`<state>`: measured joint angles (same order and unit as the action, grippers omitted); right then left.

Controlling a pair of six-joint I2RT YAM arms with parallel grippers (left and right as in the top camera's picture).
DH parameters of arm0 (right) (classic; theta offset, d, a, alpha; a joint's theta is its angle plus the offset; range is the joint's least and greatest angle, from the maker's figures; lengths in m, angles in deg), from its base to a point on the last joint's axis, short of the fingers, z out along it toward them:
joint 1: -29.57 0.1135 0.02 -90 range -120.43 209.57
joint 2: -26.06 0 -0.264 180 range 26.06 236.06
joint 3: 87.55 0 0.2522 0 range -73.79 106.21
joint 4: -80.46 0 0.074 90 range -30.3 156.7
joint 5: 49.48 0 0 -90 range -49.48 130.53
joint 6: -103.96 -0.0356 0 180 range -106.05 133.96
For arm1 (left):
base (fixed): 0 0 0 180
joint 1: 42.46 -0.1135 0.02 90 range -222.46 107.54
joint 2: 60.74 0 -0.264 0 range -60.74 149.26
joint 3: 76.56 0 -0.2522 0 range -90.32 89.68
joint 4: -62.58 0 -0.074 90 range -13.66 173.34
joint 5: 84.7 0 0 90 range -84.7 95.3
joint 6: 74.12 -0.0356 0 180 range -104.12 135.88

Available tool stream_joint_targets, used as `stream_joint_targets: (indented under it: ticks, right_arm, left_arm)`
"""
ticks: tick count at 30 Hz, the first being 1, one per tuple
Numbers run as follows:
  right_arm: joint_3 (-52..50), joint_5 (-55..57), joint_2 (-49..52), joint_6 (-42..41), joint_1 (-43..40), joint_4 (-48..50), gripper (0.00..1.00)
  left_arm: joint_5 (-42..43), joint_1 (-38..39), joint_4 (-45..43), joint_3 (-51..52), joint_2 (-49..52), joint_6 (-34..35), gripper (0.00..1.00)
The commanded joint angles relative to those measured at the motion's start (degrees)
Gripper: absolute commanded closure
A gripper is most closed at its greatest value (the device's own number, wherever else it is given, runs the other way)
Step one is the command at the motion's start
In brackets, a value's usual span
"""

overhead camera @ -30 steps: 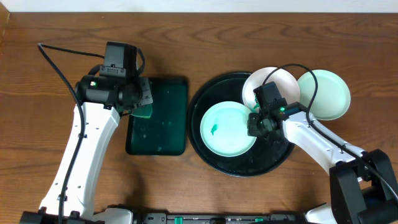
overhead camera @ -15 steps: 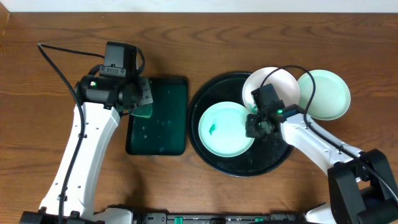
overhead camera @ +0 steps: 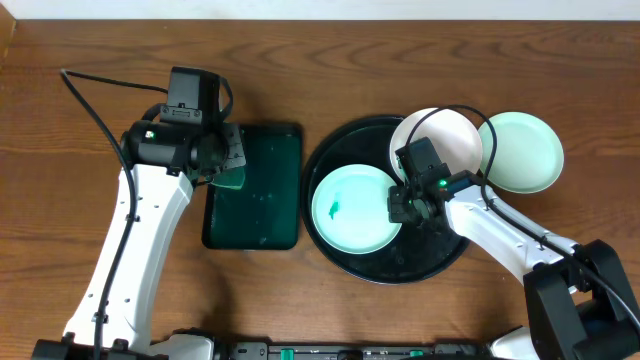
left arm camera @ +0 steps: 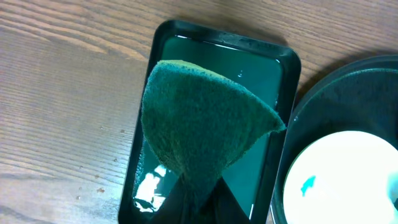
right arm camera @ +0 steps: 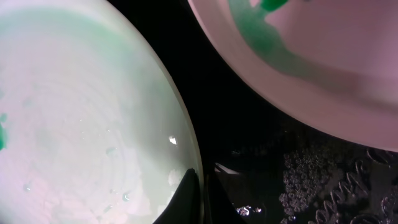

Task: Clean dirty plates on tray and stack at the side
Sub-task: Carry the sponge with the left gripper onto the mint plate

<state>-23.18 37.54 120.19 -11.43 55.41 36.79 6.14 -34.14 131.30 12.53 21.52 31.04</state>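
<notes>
Pinching the right rim of the mint plate (overhead camera: 350, 210), our right gripper (overhead camera: 400, 205) is closed on that edge, one finger over the plate and one outside it in the right wrist view. The plate lies flat inside the black tray (overhead camera: 425, 262), its left edge close to the tray's left rim, so only a thin black crescent shows there, while the near and right parts of the tray floor are bare and wet. A small green smear (overhead camera: 334, 209) sits left of the plate's middle. The white plate (overhead camera: 450, 135), streaked green, rests over the tray's far right rim, and the second mint plate (overhead camera: 525, 150) lies on the table (overhead camera: 80, 250) just right of it; we cannot tell whether the two touch. Our left gripper (overhead camera: 228, 165) is clamped on the sponge (left arm camera: 199, 130), which hangs above the left side of the green rectangular tray (overhead camera: 270, 215), itself just left of the black tray. Bare wood runs along the far edge and the left side. Compared with a second ago, the held plate and right gripper have shifted left within the tray; the left arm has not moved.
</notes>
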Motion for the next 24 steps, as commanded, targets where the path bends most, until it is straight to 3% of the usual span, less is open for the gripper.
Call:
stream_joint_targets:
  ticks: [1, 8, 17, 24]
  right_arm:
    - [-0.46, 0.17, -0.59, 1.22, 0.35, 0.37, 0.99]
    - [-0.46, 0.15, 0.17, 1.22, 0.35, 0.79, 0.99]
    - [-0.46, 0.17, 0.2, 1.25, 0.35, 0.76, 0.99]
    - [-0.46, 0.17, 0.2, 1.25, 0.35, 0.79, 0.99]
  left_arm:
    - [-5.55, 1.81, -0.92, 0.26, -0.15, -0.15, 0.93]
    - [-8.66, 7.43, -2.32, -0.72, 0.76, -0.07, 0.93]
    - [4.57, 15.3, -2.56, -0.7, 7.04, 5.55, 0.93]
    - [6.25, 21.4, -3.28, -0.7, 12.9, 10.29, 0.93]
